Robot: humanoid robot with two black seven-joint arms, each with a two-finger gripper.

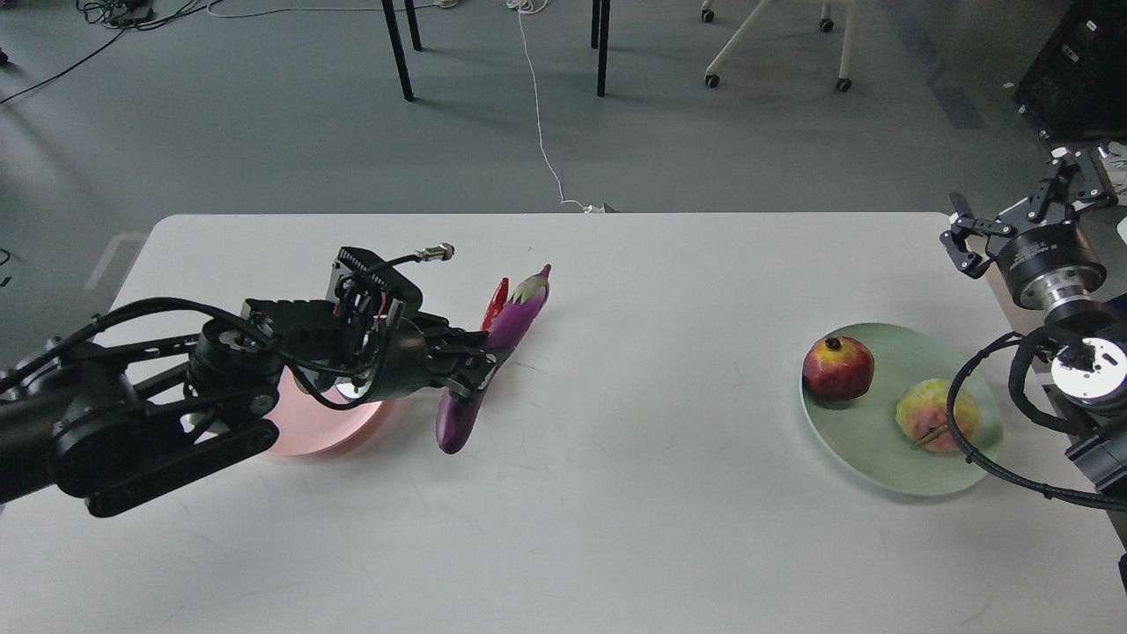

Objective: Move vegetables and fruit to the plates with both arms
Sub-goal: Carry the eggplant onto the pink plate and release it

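Head view of a white surface (pixel 616 493) midway through the sorting task. At right, the pale green plate (pixel 867 445) already carries both fruits: the pomegranate (pixel 837 367) on its far left part and the bumpy yellow-green and pink fruit (pixel 933 414) nearer its middle, the two apart. The right pincer (pixel 1021 216) hovers raised beyond the surface's right edge, its fingers spread and holding nothing.

At left, the pale pink plate (pixel 308 423) lies largely hidden beneath the left arm and appears to hold nothing, as far as its visible part shows. The left pincer (pixel 471 365) reaches past the plate's right rim and its fingers sit at the middle of the eggplant (pixel 519 317); whether they grip it or merely touch it cannot be told. The chili pepper (pixel 497 304) lies just beside the eggplant, on its left, on the surface.

Judged progress: fruit part complete; both vegetables remain to be placed, presumably on the pink plate.
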